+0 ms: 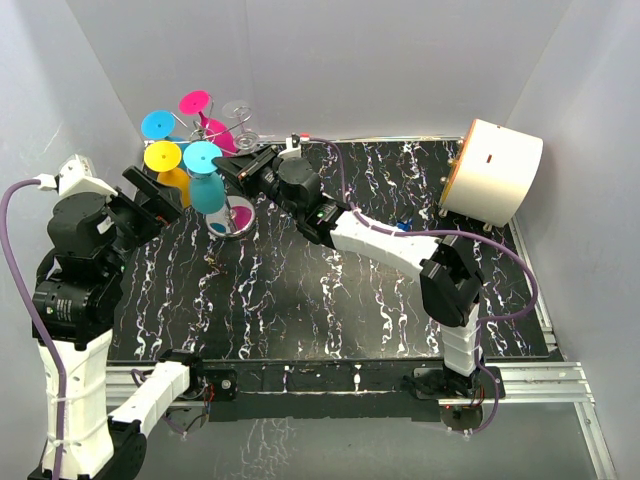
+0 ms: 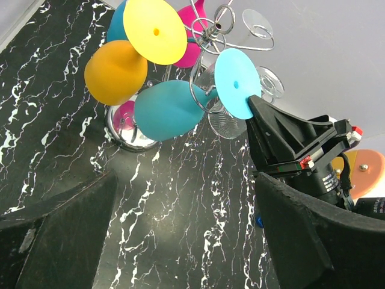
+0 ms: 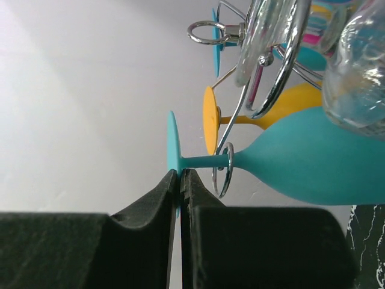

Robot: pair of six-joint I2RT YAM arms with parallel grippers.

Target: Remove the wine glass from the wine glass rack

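The wine glass rack (image 1: 238,216) is a silver wire stand with a shiny disc base (image 2: 129,127) at the table's back left. Several glasses hang from it upside down. A teal wine glass (image 1: 207,186) hangs by its stem in a curled hook (image 3: 224,170). My right gripper (image 1: 225,168) is shut on the rim of the teal glass's round foot (image 3: 172,144), seen edge-on between the fingers (image 3: 198,198). The foot also shows in the left wrist view (image 2: 236,83). My left gripper (image 2: 186,229) is open and empty, high over the table just left of the rack.
An orange glass (image 2: 114,71) with a yellow foot (image 2: 155,30), pink and blue glasses and clear glasses (image 3: 355,60) crowd the same rack. A white cylinder (image 1: 492,170) stands at the back right. White walls close in behind and on the left.
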